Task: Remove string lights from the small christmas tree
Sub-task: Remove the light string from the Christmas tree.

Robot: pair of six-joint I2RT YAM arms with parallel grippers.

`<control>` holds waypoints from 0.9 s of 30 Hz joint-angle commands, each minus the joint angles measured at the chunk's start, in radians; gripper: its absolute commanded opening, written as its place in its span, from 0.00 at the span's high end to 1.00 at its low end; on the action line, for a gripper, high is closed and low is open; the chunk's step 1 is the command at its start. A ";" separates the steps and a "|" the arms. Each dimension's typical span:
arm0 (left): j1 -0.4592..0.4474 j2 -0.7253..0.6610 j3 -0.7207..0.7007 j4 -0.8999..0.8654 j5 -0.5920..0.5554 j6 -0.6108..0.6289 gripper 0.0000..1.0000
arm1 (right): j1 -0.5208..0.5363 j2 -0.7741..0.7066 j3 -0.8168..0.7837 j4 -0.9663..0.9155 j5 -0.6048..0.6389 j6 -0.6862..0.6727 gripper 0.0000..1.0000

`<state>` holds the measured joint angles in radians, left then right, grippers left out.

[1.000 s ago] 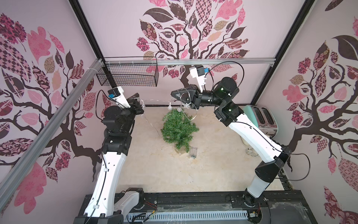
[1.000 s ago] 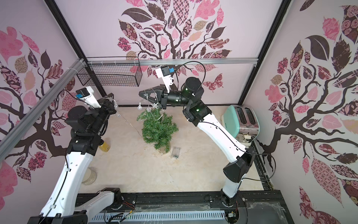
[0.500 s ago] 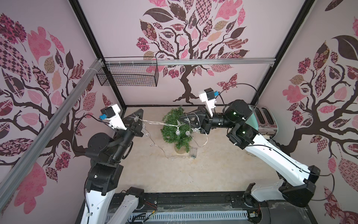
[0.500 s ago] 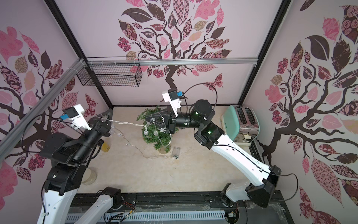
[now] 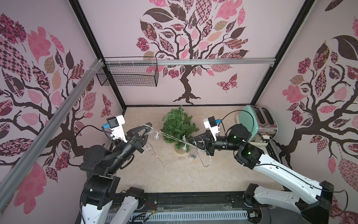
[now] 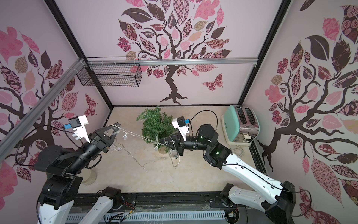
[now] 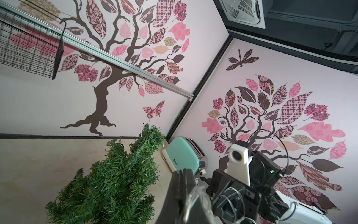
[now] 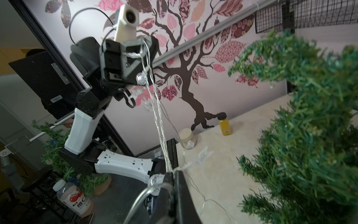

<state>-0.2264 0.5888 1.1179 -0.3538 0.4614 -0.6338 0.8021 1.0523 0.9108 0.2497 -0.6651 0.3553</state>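
The small christmas tree (image 5: 178, 126) is deep green with a tan base. The string lights (image 5: 156, 137) are clear and silvery. The toaster (image 5: 247, 120) is mint and chrome, the counter (image 5: 174, 178) mottled beige, the walls (image 5: 126, 38) pale pink with brown printed trees and pink patterned leaves.

Toaster (image 5: 246, 124): I see a mint-green two-slot one in the desk's far right corner.
Wire basket (image 5: 127, 77): black, hanging from the silver rail (image 5: 213, 61) on the back wall.
Desk (image 5: 174, 178): pale beige, marbled.
Yellow bottle (image 8: 224, 125): dark cap, upright at the foot of a printed trunk.
Glass jar (image 8: 186, 138): near that bottle, by the desk edge.
Walls: I've got brown printed trees (image 5: 187, 38) with pink leaves all round.
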 commanded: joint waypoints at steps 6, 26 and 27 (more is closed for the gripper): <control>-0.007 0.028 -0.018 0.060 0.256 -0.029 1.00 | 0.045 -0.057 -0.211 0.024 0.046 -0.069 1.00; -0.818 0.300 0.121 -0.031 -0.280 0.278 1.00 | 0.098 -0.181 -0.318 0.100 0.058 -0.098 0.54; -0.818 0.308 0.129 -0.030 -0.280 0.279 1.00 | 0.099 -0.195 -0.323 0.107 0.050 -0.096 0.50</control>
<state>-1.0397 0.8940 1.2041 -0.3866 0.2398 -0.3992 0.8909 0.8925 0.5972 0.3199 -0.5869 0.2710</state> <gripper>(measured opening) 0.043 0.466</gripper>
